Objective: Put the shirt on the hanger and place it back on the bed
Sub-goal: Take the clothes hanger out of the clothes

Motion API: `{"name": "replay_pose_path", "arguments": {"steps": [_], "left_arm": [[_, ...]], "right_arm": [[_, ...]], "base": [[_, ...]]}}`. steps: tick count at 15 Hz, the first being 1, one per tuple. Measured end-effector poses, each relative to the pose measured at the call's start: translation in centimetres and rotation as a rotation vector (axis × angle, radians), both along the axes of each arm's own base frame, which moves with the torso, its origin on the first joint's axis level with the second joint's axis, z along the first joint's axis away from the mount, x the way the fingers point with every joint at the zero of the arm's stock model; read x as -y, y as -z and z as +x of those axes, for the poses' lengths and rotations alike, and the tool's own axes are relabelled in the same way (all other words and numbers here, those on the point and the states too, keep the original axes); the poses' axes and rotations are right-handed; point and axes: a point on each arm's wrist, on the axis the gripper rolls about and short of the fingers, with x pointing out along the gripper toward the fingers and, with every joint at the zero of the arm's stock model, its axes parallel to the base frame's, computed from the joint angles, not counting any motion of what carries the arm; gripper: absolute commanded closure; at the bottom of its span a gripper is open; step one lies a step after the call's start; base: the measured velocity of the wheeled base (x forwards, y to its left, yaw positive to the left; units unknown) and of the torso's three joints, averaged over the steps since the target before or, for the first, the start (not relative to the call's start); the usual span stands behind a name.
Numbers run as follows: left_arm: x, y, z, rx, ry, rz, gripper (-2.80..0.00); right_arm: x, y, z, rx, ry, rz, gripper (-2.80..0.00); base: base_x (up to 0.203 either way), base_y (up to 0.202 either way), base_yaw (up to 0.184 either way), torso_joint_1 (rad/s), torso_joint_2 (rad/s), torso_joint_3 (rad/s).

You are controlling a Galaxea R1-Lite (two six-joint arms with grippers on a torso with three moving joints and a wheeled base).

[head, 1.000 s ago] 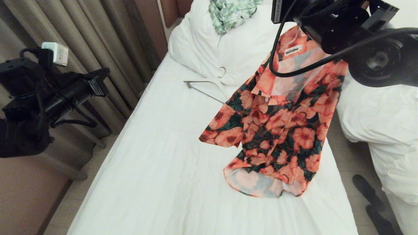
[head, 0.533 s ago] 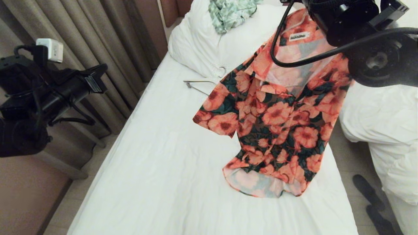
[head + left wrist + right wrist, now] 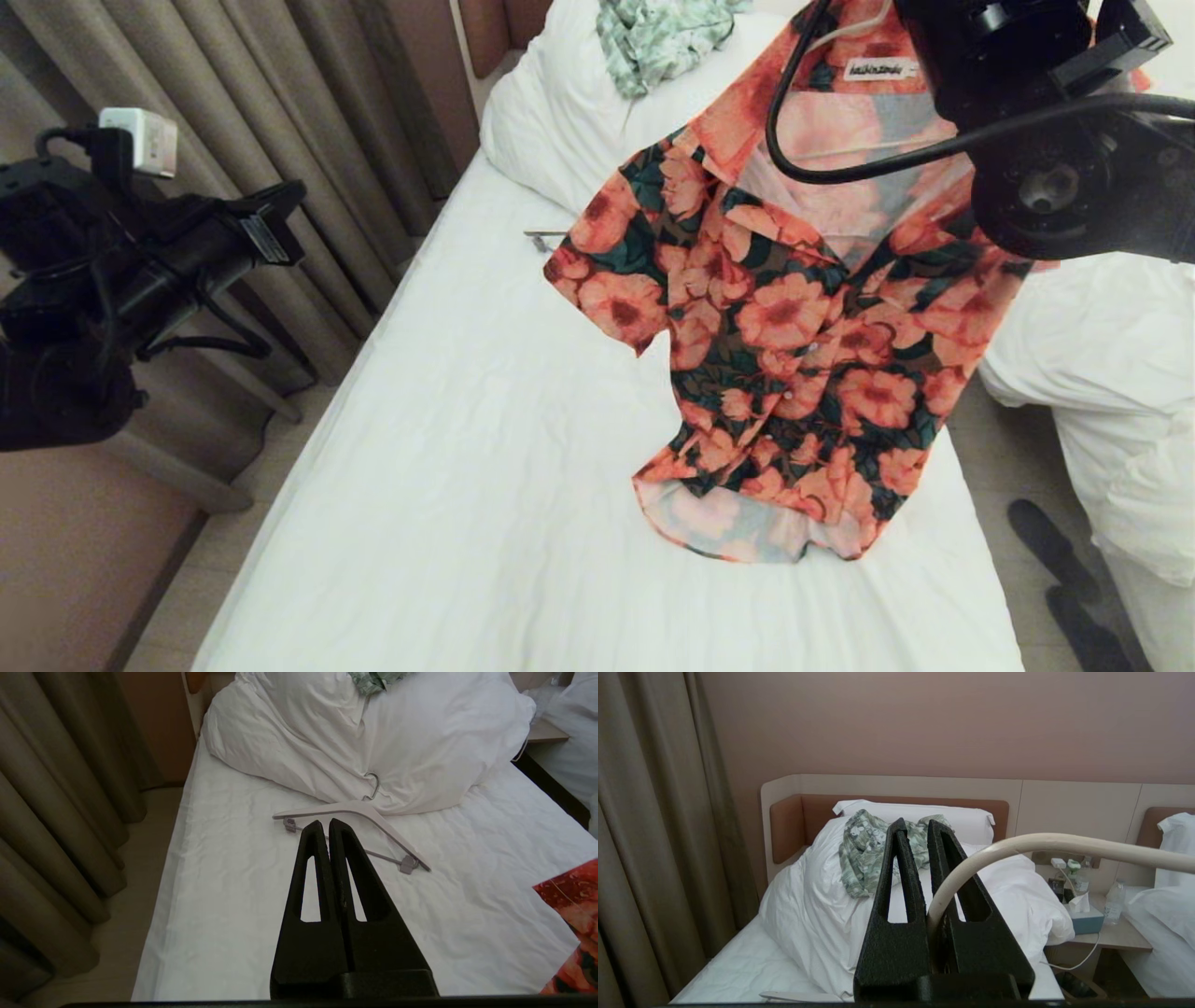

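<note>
The floral shirt (image 3: 794, 327) hangs in the air over the right side of the bed (image 3: 448, 485), its collar and label at the top and its hem resting on the sheet. A corner of the shirt (image 3: 570, 896) shows in the left wrist view. My right gripper (image 3: 916, 823) is above the shirt, shut on the curved cream-white hook of the hanger (image 3: 1017, 845). The rest of the hanger is mostly hidden. In the head view that gripper is out of sight past the top edge. My left gripper (image 3: 323, 823) is shut and empty, held beside the bed's left edge.
A thicker white hanger with a grey bar (image 3: 359, 809) lies against the big pillow (image 3: 560, 121). A mint-green cloth (image 3: 653, 37) sits on the pillow. Curtains (image 3: 233, 112) hang on the left, a second bed (image 3: 1102, 355) stands on the right, with dark slippers (image 3: 1055, 551) on the floor between.
My right arm has lifted the shirt higher and a little leftward, so it now covers most of the thicker hanger. The hem stays on the sheet. The left arm has held still.
</note>
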Motion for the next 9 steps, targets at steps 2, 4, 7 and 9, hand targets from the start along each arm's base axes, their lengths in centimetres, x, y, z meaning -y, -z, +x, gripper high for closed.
{"name": "replay_pose_path", "arguments": {"steps": [2, 4, 7, 9], "left_arm": [[0.05, -0.02, -0.05, 0.0, 0.001, -0.001, 0.0], [0.06, -0.04, -0.06, 0.001, 0.002, -0.001, 0.0], [0.07, -0.12, -0.06, 0.008, 0.003, -0.004, 0.0], [0.08, -0.18, -0.05, 0.007, 0.009, -0.02, 0.0]], "right_arm": [[0.07, -0.15, -0.16, 0.004, -0.001, 0.001, 0.0], [0.07, -0.19, -0.23, 0.004, -0.003, 0.001, 0.0], [0.02, -0.14, -0.2, 0.0, -0.005, -0.003, 0.0], [0.02, -0.12, -0.16, -0.002, -0.006, -0.005, 0.0]], "base": [[0.0, 0.0, 0.0, 0.0, 0.0, 0.0], [0.0, 0.0, 0.0, 0.0, 0.0, 0.0], [0.0, 0.0, 0.0, 0.0, 0.0, 0.0], [0.0, 0.0, 0.0, 0.0, 0.0, 0.0]]}}
